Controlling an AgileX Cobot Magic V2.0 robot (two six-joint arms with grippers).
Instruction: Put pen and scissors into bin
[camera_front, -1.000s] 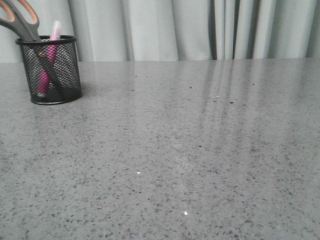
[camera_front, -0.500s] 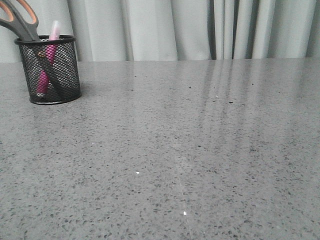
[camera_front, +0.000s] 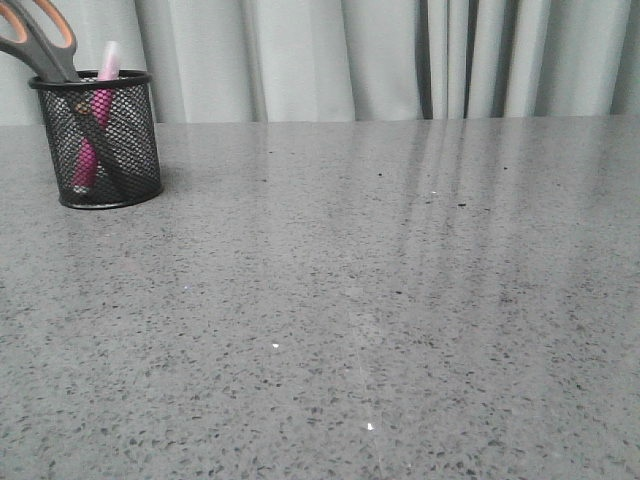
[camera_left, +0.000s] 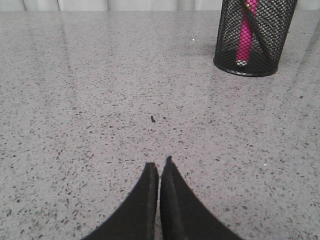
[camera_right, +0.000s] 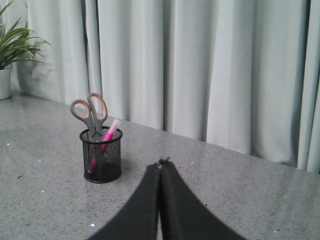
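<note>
I see pen (camera_front: 107, 68) and scissors (camera_front: 40, 40) standing in the bin (camera_front: 97, 140) at table's (camera_front: 400, 300) ten o'clock, left gripper (camera_left: 159, 167) and right gripper (camera_right: 160, 164) both closed, empty.

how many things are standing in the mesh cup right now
2: the scissors, handles up above the rim, and the pink pen leaning beside them, both inside the mesh cup. Anything shorter could be hidden inside.

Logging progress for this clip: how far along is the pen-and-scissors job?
Looks done: the pen and scissors both stand in the bin. Nothing is in hand; the left gripper and right gripper are shut, empty and away from it. Nothing visibly remains.
</note>
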